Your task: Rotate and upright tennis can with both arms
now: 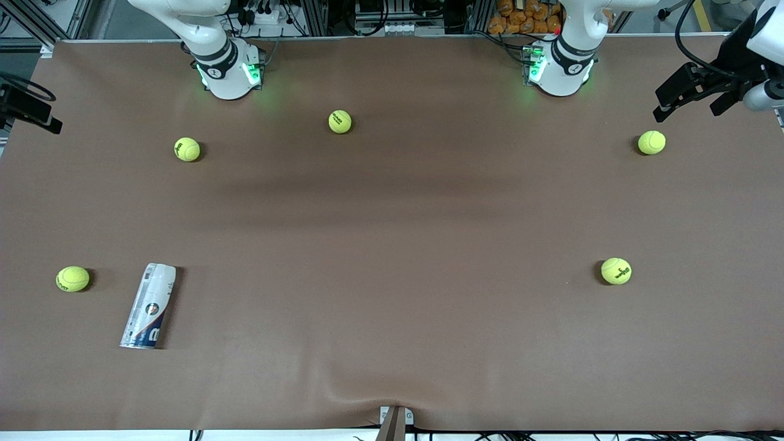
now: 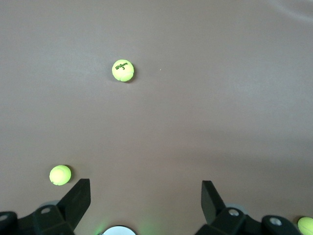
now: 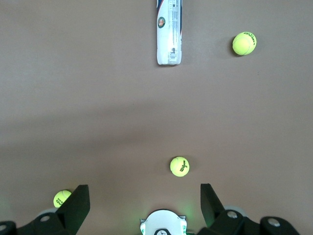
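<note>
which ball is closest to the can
The ball right beside the lying can, at the right arm's end of the table and near the front camera. The other four balls sit much farther from it.

Bench (image 1: 392,245) middle is wide open; only snag is one tennis ball (image 1: 73,278) sitting just beside the tennis can (image 1: 149,306).

Tennis can (image 1: 149,306) beside ball (image 1: 73,278)

Five tennis balls (image 1: 340,121), one tennis can (image 1: 149,306), two arms (image 1: 211,43).
</note>
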### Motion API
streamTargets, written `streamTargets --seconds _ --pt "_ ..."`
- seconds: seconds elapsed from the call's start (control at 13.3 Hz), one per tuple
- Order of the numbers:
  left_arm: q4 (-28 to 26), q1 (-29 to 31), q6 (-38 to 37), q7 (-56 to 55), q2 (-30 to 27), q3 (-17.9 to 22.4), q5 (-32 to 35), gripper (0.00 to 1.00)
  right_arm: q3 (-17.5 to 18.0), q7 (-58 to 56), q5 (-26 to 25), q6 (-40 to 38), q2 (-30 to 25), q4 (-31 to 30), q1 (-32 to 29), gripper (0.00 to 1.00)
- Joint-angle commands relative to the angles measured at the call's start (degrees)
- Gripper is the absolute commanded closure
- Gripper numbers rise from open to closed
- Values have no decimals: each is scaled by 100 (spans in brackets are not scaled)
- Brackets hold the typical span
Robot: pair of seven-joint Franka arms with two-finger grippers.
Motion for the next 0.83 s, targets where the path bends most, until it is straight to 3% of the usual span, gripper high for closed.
streamTargets --seconds 0.0,0.15,0.75 --pt "-32 84 29 36 -41 -43 111 0 -172 110 -104 -104 -177 34 338 0" --pt "-32 93 29 80 29 -43 111 0 -471 110 -70 -112 -212 17 559 0" --pt "-32 102 -138 247 144 -43 111 0 -481 101 -70 -95 -151 16 490 0"
